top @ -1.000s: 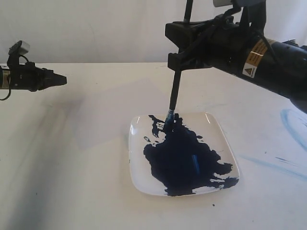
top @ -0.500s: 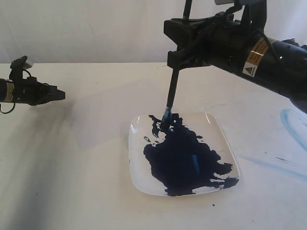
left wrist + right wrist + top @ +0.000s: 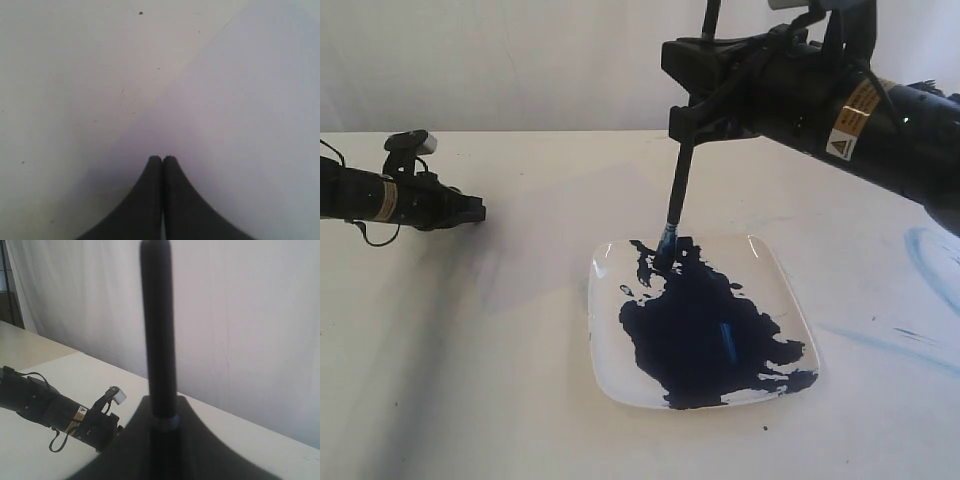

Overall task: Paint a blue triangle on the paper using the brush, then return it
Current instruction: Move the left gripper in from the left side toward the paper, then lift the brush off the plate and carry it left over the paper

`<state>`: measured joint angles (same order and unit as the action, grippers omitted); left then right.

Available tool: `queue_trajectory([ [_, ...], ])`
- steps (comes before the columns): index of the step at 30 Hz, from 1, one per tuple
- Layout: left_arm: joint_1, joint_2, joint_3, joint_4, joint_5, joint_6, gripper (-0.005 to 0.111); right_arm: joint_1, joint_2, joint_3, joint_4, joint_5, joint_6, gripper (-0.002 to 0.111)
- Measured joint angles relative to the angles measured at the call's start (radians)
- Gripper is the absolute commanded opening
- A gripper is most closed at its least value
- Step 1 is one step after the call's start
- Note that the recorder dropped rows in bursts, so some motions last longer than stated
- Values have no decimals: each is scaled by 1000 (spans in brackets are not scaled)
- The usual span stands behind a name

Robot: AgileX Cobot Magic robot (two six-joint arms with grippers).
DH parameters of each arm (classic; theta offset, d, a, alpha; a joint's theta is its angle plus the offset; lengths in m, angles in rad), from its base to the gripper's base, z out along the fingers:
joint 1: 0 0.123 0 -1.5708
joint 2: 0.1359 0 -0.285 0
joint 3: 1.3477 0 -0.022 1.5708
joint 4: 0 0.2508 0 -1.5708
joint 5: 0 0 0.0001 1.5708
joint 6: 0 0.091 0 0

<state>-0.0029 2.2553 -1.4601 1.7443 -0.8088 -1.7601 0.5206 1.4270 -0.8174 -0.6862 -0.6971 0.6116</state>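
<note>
My right gripper (image 3: 688, 122) is shut on the brush (image 3: 677, 190), a thin black handle held nearly upright. The brush's blue-stained tip (image 3: 666, 250) touches the dark blue paint (image 3: 705, 335) at the far edge of the white square plate (image 3: 605, 345). In the right wrist view the handle (image 3: 157, 335) rises between my right gripper's (image 3: 162, 407) fingers, with a silver band at the grip. The paper (image 3: 555, 235) is a faint pale sheet left of the plate. My left gripper (image 3: 476, 210) is shut and empty, its tips (image 3: 162, 159) low over the paper's (image 3: 250, 100) edge. No blue triangle shows.
Pale blue smeared streaks (image 3: 930, 262) mark the white table at the far right. A few small paint specks (image 3: 765, 428) lie in front of the plate. A white curtain (image 3: 240, 315) hangs behind the table.
My left arm has moved right and lower, toward the paper. The right gripper and brush rose slightly at first, then stayed still with the tip at the paint.
</note>
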Motion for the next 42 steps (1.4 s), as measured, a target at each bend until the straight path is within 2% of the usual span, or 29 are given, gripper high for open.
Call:
queue_trajectory([
  [7, 0, 0, 2, -2, 7, 13, 0, 0, 0, 0, 13, -5, -25, 0],
  [10, 0, 0, 2, -2, 7, 13, 0, 0, 0, -6, 79, -14, -55, 0],
  [19, 0, 0, 3, -6, 7, 13, 0, 0, 101, -137, 150, -68, -77, 0],
  [30, 0, 0, 3, -8, 7, 13, 0, 8, 435, -452, 180, -150, -74, 0],
  [39, 0, 0, 3, -8, 7, 13, 0, 60, 677, -717, 192, -163, -32, 0],
  [42, 0, 0, 3, -8, 7, 13, 0, 77, 734, -800, 194, -115, -35, 0],
])
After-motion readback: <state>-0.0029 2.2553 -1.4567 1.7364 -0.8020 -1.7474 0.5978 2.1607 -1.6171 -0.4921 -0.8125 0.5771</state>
